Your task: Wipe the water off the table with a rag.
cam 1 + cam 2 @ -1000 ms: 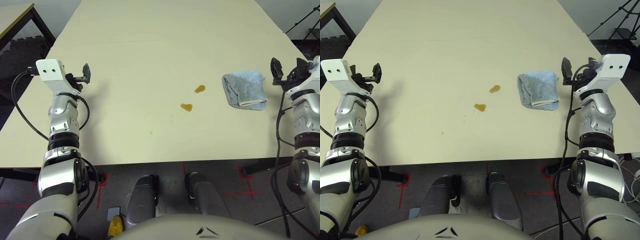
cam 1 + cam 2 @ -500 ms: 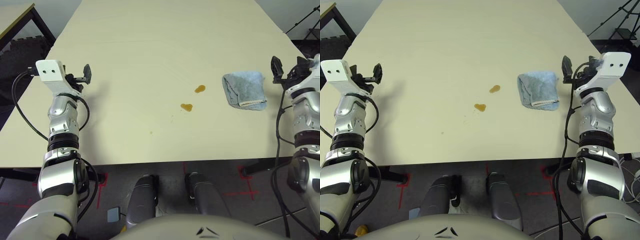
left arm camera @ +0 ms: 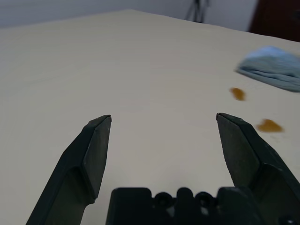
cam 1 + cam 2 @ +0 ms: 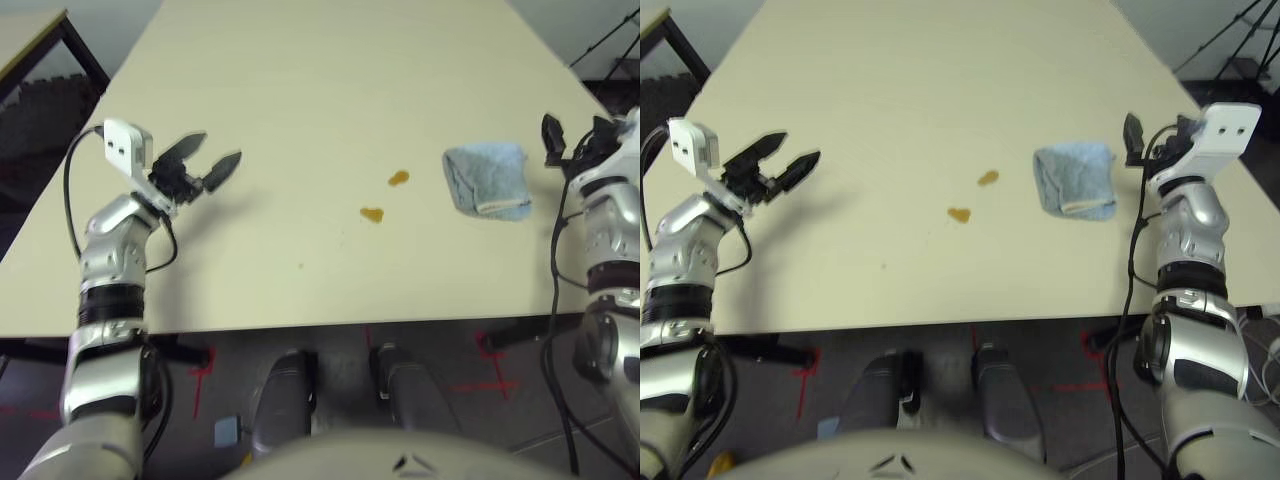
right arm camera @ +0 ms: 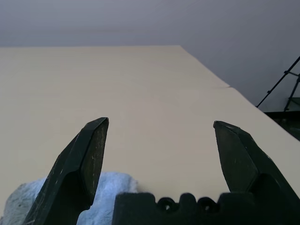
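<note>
The left gripper (image 4: 212, 158) is held with fingers spread, angled inward, perhaps for reaching; the right gripper (image 4: 1153, 143), also parted, is kept just beside the folded rag (image 4: 1076, 180), likely for grasping. Amber water (image 4: 372, 214) is left unwiped on the table (image 4: 300, 110). The left arm has been swung inward.
</note>
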Tool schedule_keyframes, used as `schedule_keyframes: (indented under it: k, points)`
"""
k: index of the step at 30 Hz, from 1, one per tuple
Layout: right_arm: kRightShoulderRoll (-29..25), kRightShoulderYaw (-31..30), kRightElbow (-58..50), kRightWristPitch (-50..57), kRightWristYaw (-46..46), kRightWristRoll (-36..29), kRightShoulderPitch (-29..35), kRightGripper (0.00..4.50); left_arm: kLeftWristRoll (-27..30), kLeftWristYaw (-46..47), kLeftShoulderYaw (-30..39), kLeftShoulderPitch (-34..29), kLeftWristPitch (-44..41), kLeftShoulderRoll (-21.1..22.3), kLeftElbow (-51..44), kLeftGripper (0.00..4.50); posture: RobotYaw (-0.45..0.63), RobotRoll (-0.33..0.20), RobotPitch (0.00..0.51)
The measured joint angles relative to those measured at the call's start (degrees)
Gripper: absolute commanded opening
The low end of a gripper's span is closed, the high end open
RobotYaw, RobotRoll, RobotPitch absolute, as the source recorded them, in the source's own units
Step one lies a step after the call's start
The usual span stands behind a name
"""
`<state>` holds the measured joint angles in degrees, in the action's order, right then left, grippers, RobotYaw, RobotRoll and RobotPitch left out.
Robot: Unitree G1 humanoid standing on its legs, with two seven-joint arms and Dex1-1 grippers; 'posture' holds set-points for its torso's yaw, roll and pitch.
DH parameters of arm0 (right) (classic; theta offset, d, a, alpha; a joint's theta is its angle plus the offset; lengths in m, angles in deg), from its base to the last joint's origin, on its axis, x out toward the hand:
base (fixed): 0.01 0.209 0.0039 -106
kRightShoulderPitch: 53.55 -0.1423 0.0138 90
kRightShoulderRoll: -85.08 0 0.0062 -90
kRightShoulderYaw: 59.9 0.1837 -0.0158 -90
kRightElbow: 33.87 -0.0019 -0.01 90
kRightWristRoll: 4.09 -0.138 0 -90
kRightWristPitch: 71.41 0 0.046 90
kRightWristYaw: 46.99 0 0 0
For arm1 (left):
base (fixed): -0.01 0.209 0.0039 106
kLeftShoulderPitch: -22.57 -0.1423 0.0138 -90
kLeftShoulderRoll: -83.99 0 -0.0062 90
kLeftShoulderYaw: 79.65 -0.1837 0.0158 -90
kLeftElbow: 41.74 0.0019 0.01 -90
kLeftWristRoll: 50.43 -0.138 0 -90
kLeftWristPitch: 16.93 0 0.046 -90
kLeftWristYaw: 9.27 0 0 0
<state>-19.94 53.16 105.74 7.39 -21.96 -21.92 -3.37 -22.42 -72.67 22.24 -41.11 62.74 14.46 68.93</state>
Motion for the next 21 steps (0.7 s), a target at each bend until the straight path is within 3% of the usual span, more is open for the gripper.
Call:
schedule_keyframes:
  k: [6,14,21]
  points:
    - [-0.6,0.4,-0.3,12.2,1.9,-3.8,-0.2,4.46,-0.7,-6.9,-4.2,-1.1,-1.4,0.6,-0.1,4.5,-0.13,0.0,0.126]
    - [-4.7,-0.3,-7.3,26.8,5.0,-4.6,1.3,4.46,-2.8,-7.2,-5.9,0.5,1.5,-0.4,1.2,4.5,-0.15,0.0,0.131]
    - [-4.8,-4.5,-10.3,35.1,7.4,-3.7,3.2,4.46,-3.3,-7.1,-6.3,0.6,2.6,-1.2,2.5,4.5,-0.14,0.0,0.131]
